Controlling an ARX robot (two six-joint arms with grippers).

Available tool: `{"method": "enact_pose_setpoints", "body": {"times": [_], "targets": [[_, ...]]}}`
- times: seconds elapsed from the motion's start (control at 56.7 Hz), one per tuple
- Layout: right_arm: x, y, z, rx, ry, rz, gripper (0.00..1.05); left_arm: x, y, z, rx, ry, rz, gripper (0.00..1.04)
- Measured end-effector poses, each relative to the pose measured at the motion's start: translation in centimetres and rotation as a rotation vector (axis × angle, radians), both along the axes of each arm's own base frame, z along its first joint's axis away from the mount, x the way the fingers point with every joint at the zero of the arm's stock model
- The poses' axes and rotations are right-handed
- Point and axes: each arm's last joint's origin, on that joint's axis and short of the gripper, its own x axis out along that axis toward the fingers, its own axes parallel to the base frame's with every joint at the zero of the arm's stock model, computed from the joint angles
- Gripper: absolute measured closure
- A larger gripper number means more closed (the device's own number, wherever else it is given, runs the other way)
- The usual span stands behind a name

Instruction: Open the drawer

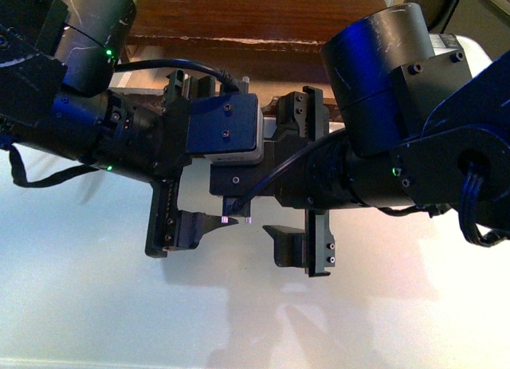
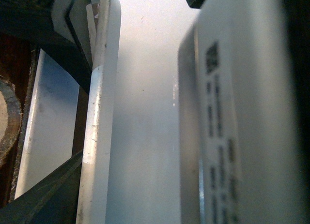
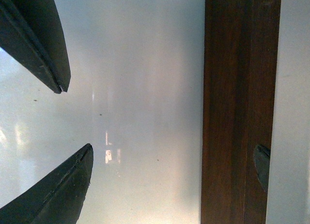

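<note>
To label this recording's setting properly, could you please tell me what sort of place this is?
Probably an indoor robot test bench: a glossy white tabletop, a dark-brown wooden drawer at its far side with a white bar handle. I cannot see the wider room.

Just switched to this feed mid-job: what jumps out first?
The black left gripper and right gripper crowd the middle of the front view, facing each other with jaws open over a glossy white surface. A dark-brown wooden panel runs along the top behind them. The left wrist view shows a long white bar close up, beside dark wood.
</note>
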Motion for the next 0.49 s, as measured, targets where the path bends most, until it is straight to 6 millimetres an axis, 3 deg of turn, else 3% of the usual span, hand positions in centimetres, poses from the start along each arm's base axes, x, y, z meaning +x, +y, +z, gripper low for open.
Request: {"method": "enact_pose_setpoints", "body": {"times": [0.212,0.494], "targets": [[-2.0,0.4,-0.1,-0.006,0.013,0.015,0.09,-1.7,0.9,0.0,-0.002,0.025,0.009,0.08],[-2.4,0.5,-0.1,-0.002,0.003,0.006,0.09,-2.2,1.3,0.1,-0.004,0.024,0.026,0.08]]}}
